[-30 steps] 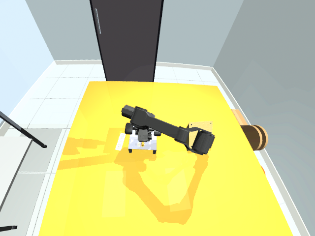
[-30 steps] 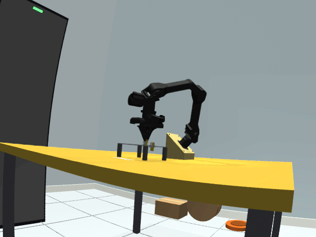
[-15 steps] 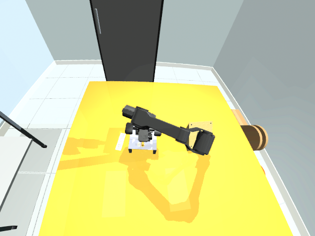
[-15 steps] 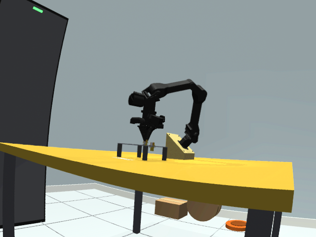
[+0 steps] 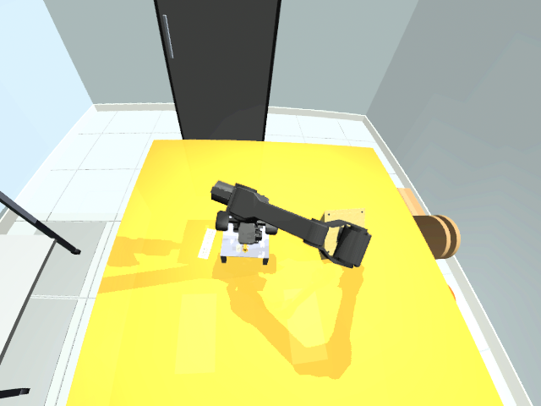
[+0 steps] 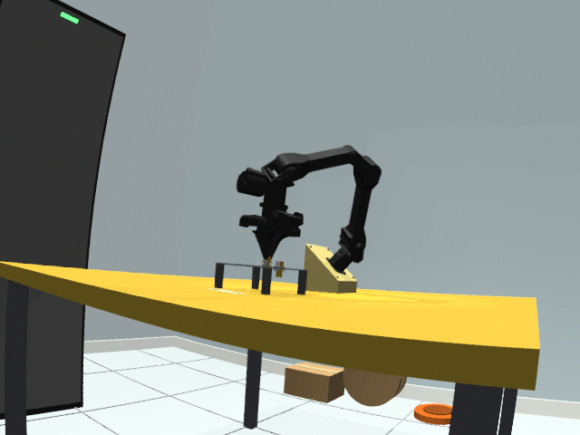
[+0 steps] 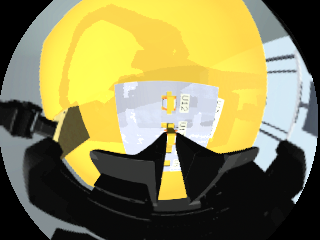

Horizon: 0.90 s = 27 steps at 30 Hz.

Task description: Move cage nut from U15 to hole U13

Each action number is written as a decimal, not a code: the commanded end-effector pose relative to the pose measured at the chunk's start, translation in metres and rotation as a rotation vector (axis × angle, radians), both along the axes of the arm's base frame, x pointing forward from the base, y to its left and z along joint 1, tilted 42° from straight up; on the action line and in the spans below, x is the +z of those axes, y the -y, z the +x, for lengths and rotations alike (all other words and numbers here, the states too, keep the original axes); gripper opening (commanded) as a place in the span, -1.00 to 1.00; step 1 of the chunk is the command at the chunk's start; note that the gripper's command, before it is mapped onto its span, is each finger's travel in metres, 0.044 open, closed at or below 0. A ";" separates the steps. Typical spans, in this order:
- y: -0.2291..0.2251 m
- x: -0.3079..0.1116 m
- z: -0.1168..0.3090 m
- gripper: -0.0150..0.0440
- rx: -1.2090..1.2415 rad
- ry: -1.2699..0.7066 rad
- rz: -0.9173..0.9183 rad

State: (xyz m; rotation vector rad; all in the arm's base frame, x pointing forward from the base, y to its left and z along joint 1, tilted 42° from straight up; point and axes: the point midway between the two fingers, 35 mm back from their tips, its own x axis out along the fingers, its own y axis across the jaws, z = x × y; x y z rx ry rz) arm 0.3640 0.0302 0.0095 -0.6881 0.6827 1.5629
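Btwn the tool's (image 6: 267,258) (image 7: 171,134) tips, cage nut (image 6: 269,261) (image 7: 171,127) sits pinched; just above rail plate (image 6: 238,265) (image 7: 140,110).

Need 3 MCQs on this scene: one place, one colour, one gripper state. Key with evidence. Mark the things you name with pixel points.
1. Nut the end effector (image 5: 245,249) (image 6: 267,260) (image 7: 171,133) isn't on sits beside which label?
A) U12 B) U15 C) U13
2. Tabletop (image 5: 262,166) (image 6: 421,314) (image 7: 215,30) colour?
A) grey B) yellow C) green
3. End effector state?
A) wide open B) shut, nothing held C) shut on a cage nut

1 A: wrist view shows it beside the U12 label (image 7: 184,103).
2 B: all three views show yellow.
3 C: fingertips pinch a nut at the rail plate (image 5: 226,251) (image 6: 236,265) (image 7: 135,110).
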 end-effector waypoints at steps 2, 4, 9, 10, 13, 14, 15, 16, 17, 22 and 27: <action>0.000 0.001 0.000 -0.39 -0.009 0.008 0.002; 0.000 0.001 0.000 -0.39 -0.011 0.010 0.002; 0.000 0.001 0.000 -0.39 -0.015 0.014 0.002; 0.000 0.001 0.000 -0.39 -0.015 0.015 0.002; -0.001 0.001 0.000 -0.39 -0.017 0.017 0.002; -0.001 0.001 0.000 -0.39 -0.018 0.018 0.002; -0.001 0.001 0.000 -0.39 -0.019 0.020 0.002; -0.001 0.001 0.000 -0.39 -0.020 0.021 0.003; -0.001 0.001 0.000 -0.39 -0.022 0.022 0.003; -0.001 0.001 -0.001 -0.39 -0.026 0.027 0.003; -0.001 0.001 -0.001 -0.39 -0.028 0.029 0.003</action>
